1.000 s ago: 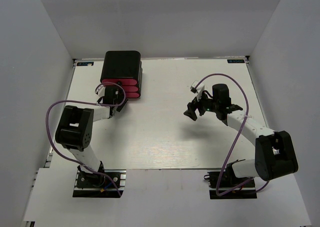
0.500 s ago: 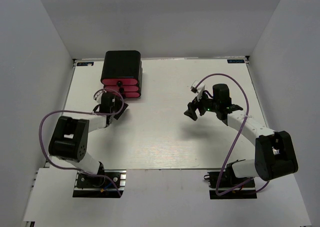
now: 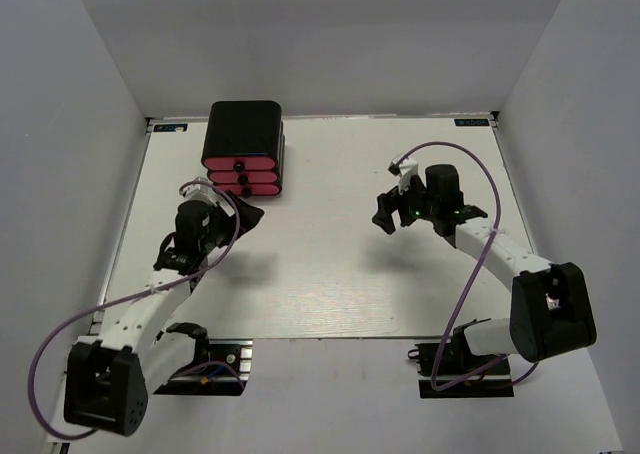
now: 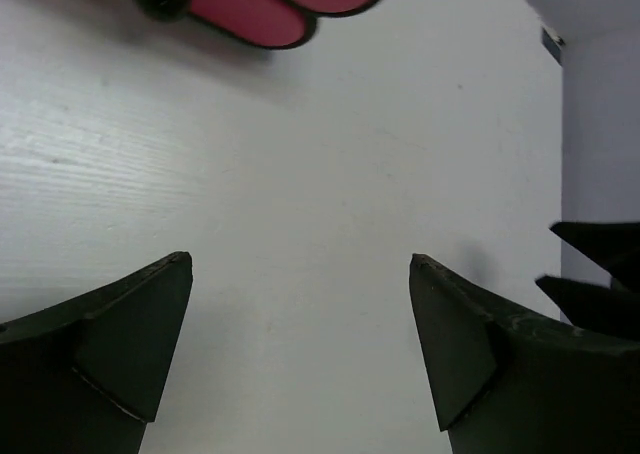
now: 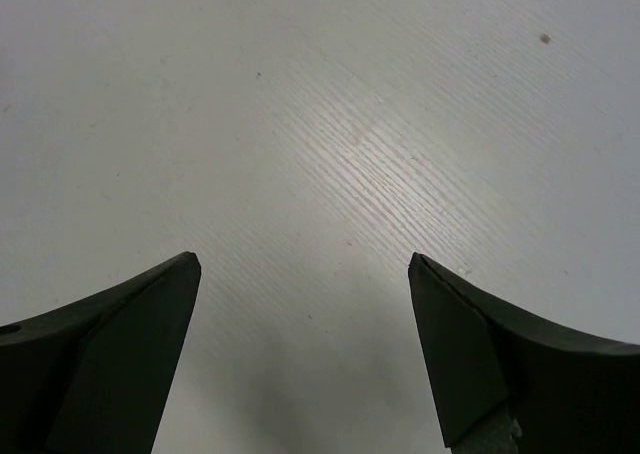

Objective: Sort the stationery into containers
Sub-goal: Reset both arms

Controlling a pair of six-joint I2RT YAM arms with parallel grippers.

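Black box (image 3: 243, 124), three pink drawers (image 3: 241, 174) stacked inside: is resting at the far left of the table (image 3: 330, 274). Left gripper (image 3: 246, 214): is being held spread wide, empty, near the drawers. Right gripper (image 3: 384, 217): is being held spread, empty, well apart from them.

Plain grey walls (image 3: 330, 34) are closing in the white wood-grain table (image 3: 320, 284) on three sides, and soft, even light is falling across its surface, casting faint shadows
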